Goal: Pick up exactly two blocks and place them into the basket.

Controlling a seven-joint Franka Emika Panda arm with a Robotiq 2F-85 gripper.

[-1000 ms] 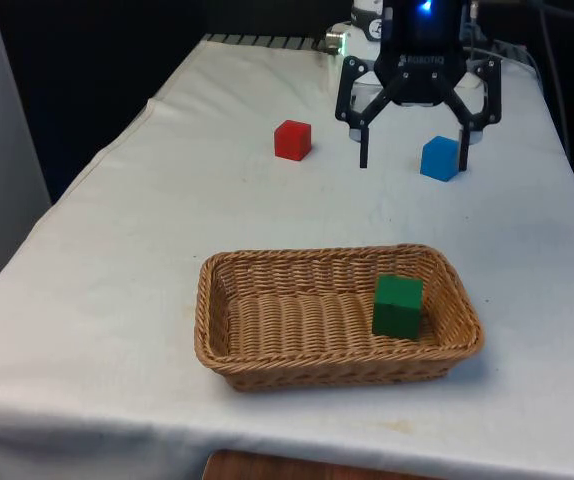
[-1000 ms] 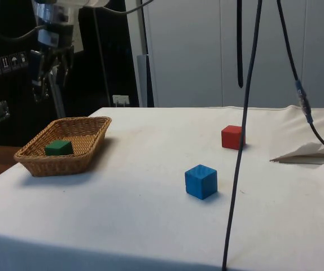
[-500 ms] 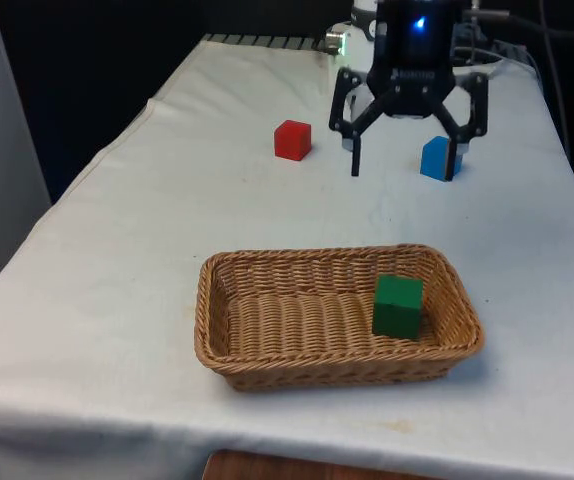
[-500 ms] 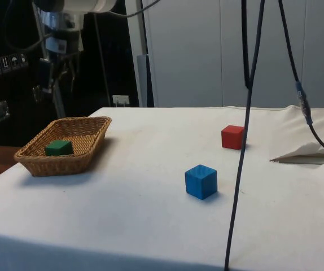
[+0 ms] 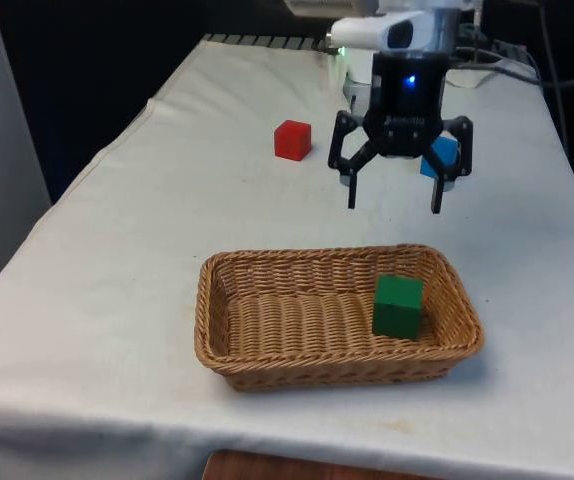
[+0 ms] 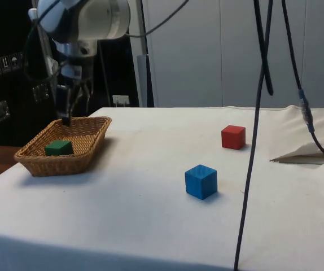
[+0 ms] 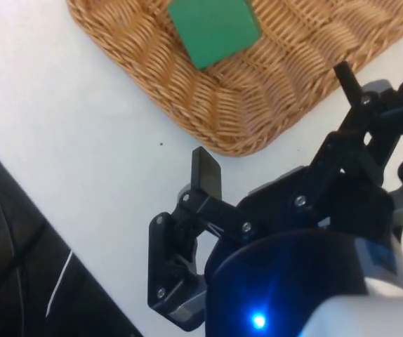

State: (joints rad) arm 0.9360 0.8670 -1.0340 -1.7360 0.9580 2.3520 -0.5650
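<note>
My black gripper [image 5: 394, 205] hangs open and empty above the table, just beyond the far rim of the wicker basket [image 5: 267, 262]. A green block [image 5: 398, 305] lies inside the basket at the front view's right end. Farther back on the cloth sit a red block [image 5: 292, 140] and a blue block [image 5: 448, 150], the blue one partly hidden behind the gripper. From the side, the gripper [image 6: 69, 113] hovers over the basket's [image 6: 88, 121] far end, with the green block [image 6: 58, 148] inside and the blue block [image 6: 201, 181] and red block [image 6: 233, 137] well off to the right. The wrist view looks past the gripper [image 7: 273, 119] onto the green block [image 7: 214, 28].
Black cables [image 6: 258, 113] hang down in front of the side view. The cloth is bunched up at the side view's right [image 6: 309, 153]. In the wrist view the table's edge [image 7: 47, 232] runs well away from the basket's wall [image 7: 208, 116].
The open gripper has come down lower and shifted slightly away from the front camera, towards the blocks. The blocks and basket have not moved.
</note>
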